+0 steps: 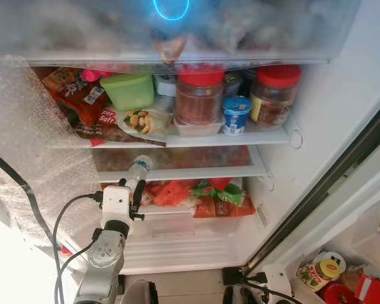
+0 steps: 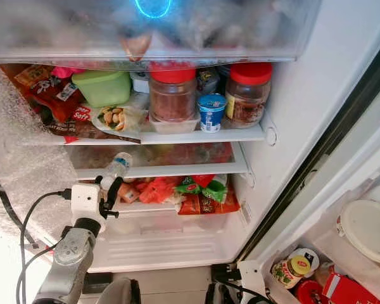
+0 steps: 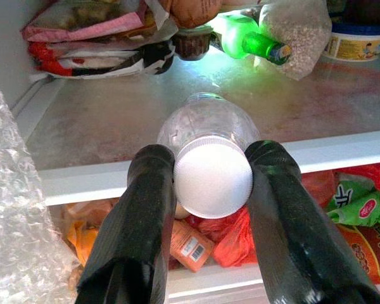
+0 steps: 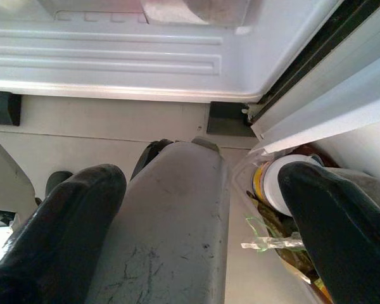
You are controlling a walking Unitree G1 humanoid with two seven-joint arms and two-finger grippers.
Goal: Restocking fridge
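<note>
A clear plastic bottle (image 1: 140, 167) with a white cap (image 3: 213, 178) lies on its side, its body resting over the front edge of the fridge's middle shelf (image 1: 196, 172). My left gripper (image 3: 212, 158) is shut on the bottle just behind the cap, with one black finger (image 3: 145, 215) on each side. In the eye views that left gripper (image 1: 136, 189) reaches up from the lower left. My right gripper (image 4: 202, 190) hangs low near the floor by the fridge's bottom corner, open with nothing between its fingers.
The upper shelf (image 1: 266, 136) holds red-lidded jars (image 1: 199, 94), a green tub (image 1: 128, 90), a yoghurt cup (image 1: 236, 114) and snack packs. A green bottle (image 3: 253, 41) and a grain bag (image 3: 291, 31) lie deep on the middle shelf. Bubble wrap (image 1: 25, 145) hangs at left. The door bin (image 1: 342, 272) holds jars.
</note>
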